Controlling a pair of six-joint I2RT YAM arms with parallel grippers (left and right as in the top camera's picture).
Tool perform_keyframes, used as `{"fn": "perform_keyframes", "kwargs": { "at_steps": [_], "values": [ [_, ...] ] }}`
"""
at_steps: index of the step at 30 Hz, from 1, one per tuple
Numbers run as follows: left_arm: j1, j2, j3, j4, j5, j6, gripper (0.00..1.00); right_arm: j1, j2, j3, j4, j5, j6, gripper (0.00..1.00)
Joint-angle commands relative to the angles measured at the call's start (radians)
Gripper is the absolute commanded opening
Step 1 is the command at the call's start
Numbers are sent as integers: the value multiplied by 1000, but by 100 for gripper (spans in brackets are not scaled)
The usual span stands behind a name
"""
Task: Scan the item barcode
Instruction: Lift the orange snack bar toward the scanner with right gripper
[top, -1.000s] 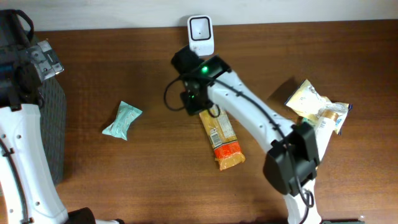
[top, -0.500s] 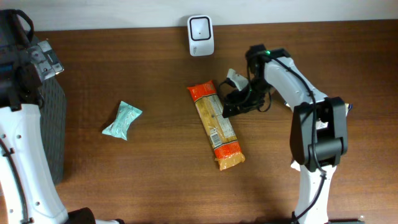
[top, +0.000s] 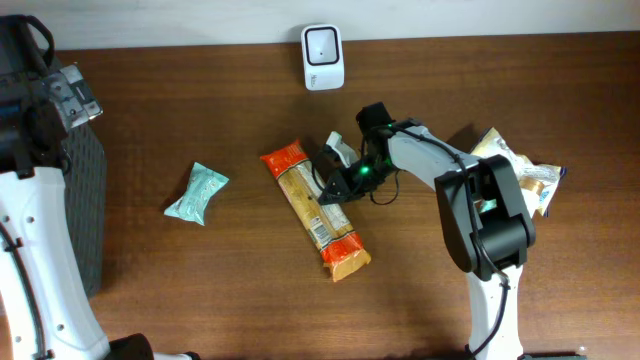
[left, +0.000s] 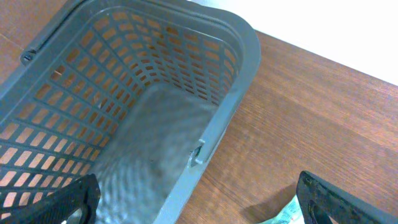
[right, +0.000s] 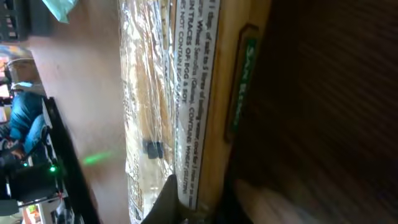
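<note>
The item, a long clear pasta packet with orange-red ends and a white printed label, lies diagonally mid-table, below the white scanner at the back edge. My right gripper is low against the packet's right long edge, about a third of the way down. In the right wrist view the packet fills the frame and its labelled edge sits pinched in my right gripper, which is shut on it. My left gripper hangs open over the rim of the grey basket, holding nothing.
A teal packet lies left of centre, its corner showing by my left finger. Yellow snack bags are piled at the right. The basket stands at the table's left edge.
My right gripper left the packet's upper end, swung right and opened, then came back and shut on the packet's right edge. The packet has shifted left and toward the front. The left arm is still.
</note>
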Motion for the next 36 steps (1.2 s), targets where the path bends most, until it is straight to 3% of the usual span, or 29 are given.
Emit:
{"fn": "perform_keyframes", "kwargs": {
  "at_steps": [1, 3, 5, 7, 12, 15, 16, 17, 18, 19, 21, 26, 31, 33, 36],
  "values": [
    [1, -6, -1, 1, -14, 9, 99, 2, 41, 41, -44, 73, 6, 4],
    [1, -6, -1, 1, -14, 9, 99, -7, 6, 134, -137, 121, 3, 4],
    [1, -6, -1, 1, -14, 9, 99, 0, -42, 274, -297, 297, 13, 4],
    [1, -6, -1, 1, -14, 9, 99, 53, -65, 433, -465, 587, 121, 4],
    [1, -6, -1, 1, -14, 9, 99, 243, -8, 392, -453, 1016, 338, 4],
    [1, -6, -1, 1, -14, 9, 99, 300, 70, 372, -434, 966, 344, 8],
    [1, -6, -1, 1, -14, 9, 99, 313, 78, 371, -427, 948, 343, 36],
    [1, -6, -1, 1, -14, 9, 99, 321, 78, 371, -417, 949, 343, 76],
    [1, -6, -1, 1, -14, 9, 99, 319, 78, 371, -409, 948, 343, 89],
    [1, -6, -1, 1, -14, 9, 99, 306, 82, 369, -396, 933, 339, 92],
    [1, -6, -1, 1, -14, 9, 99, 285, 84, 351, -359, 869, 309, 88],
    [1, -6, -1, 1, -14, 9, 99, 244, 84, 324, -315, 737, 245, 39],
    [1, -6, -1, 1, -14, 9, 99, 203, 84, 326, -315, 634, 188, 39],
    [1, -6, -1, 1, -14, 9, 99, 153, 72, 340, -323, 440, 105, 12],
    [1, -6, -1, 1, -14, 9, 99, 79, 42, 393, -398, 100, -63, 8]
  ]
}}
